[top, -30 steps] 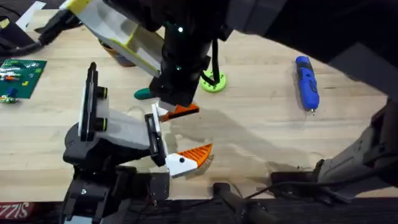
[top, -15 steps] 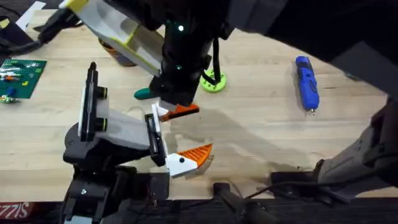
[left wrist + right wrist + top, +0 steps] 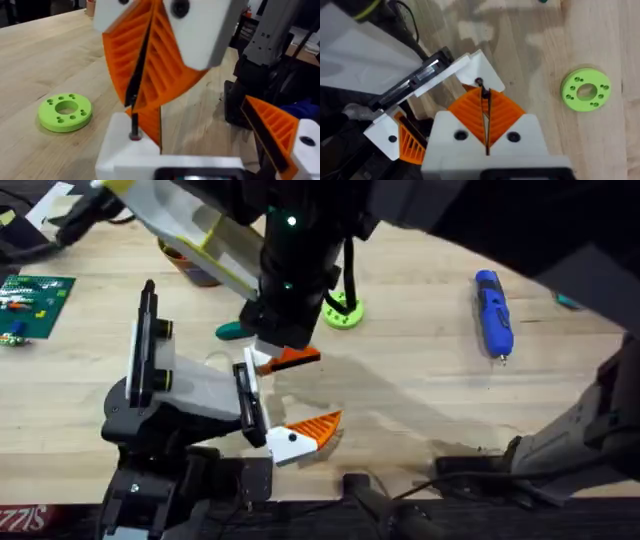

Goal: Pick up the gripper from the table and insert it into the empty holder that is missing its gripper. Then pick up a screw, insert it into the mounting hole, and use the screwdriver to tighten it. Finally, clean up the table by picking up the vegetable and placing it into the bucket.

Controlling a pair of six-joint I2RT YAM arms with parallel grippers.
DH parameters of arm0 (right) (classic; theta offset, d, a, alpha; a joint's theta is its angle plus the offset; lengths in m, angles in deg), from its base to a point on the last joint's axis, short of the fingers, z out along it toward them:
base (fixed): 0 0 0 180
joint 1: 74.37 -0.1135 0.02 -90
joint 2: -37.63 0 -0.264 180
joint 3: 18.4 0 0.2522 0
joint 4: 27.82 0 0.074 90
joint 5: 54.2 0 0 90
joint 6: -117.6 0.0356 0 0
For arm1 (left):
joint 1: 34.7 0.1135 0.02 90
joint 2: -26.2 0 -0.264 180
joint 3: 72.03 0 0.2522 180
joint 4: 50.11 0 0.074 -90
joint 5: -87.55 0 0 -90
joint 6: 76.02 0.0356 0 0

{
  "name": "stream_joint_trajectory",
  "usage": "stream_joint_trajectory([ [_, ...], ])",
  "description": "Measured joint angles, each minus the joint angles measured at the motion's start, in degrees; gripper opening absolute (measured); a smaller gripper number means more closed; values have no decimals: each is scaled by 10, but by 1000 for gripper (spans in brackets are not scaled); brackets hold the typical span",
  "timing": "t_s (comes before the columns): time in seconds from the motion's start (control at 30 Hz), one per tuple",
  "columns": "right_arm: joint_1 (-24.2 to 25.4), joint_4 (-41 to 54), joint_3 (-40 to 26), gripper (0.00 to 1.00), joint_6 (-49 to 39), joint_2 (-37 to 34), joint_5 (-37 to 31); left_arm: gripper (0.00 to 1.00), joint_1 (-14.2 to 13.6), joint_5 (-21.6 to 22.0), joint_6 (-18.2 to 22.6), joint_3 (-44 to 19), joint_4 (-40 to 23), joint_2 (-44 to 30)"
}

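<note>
"Two big things first: what takes up the most room on the bench (image 3: 420,380)?"

"The right arm (image 3: 300,250), dark and blurred, comes down from the top centre of the overhead frame. The holder (image 3: 190,390) stands at lower left, a white body on a black base with its flat finger bars upright."

"And the right end effector (image 3: 485,107)?"

"Its orange ribbed pads are pressed together, pinching a thin dark screw (image 3: 482,91) that sticks out past the fingertips. It hangs just right of the holder's nearer bar."

"Where is the screwdriver (image 3: 493,313)?"

"At the right of the overhead frame, well apart from the holder. It lies flat with the silver tip towards the bottom of the frame."

"The bucket (image 3: 190,265)?"

"Upper left, partly hidden behind a yellow-and-white arm link."

"Smaller pieces?"

"An orange wedge on a white block (image 3: 300,435) sits at the lower end of the holder's nearer bar. A green ring (image 3: 343,311) lies at centre top, just right of the arm, and a small teal object (image 3: 232,331) lies to its left."

"And the gripper tip (image 3: 297,358)?"

"At the upper end of that same bar, directly under the end effector. In the right wrist view the screw's tip meets a hole in the tip's white end. I cannot tell how deep it sits."
</note>
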Motion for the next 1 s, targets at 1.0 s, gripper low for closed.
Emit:
stream_joint_trajectory([
  [1.0, 0, 11, 0, 4, 0, -9, 0, 986, 0, 0, 0, 0, 0, 0],
])
